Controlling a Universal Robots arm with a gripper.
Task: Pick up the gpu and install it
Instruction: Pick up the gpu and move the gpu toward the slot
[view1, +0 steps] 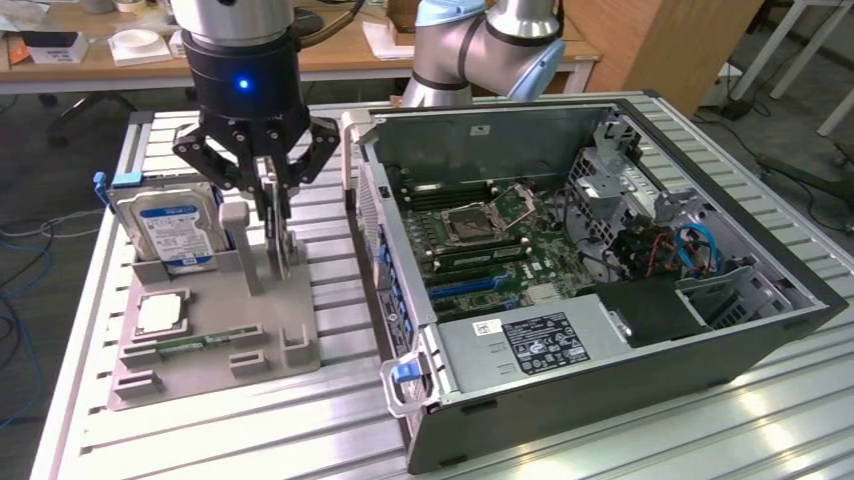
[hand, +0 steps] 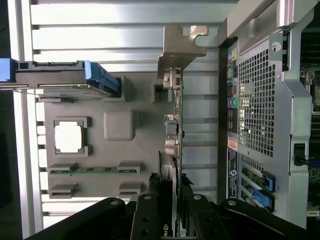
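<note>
The gpu (view1: 278, 245) is held upright in the air above the grey holder tray (view1: 214, 370), to the exterior view's left of the open computer case (view1: 747, 345). In the wrist view the gpu (hand: 176, 115) is seen edge-on, green board with ports, its silver bracket (hand: 177, 47) at the far end. My gripper (view1: 271, 195) hangs straight above it, and its black fingers (hand: 155, 205) sit tight against both faces of the card's upper edge. The gripper (hand: 172, 202) is shut on the gpu, which is lifted clear of the tray.
A silver hard drive (view1: 167, 230) with a blue-white label stands in the tray beside the gpu. A square silver chip (view1: 160, 312) and a memory stick (view1: 187, 345) lie flat nearer the front. The case shows its motherboard (view1: 481, 240) and power supply (view1: 534, 345).
</note>
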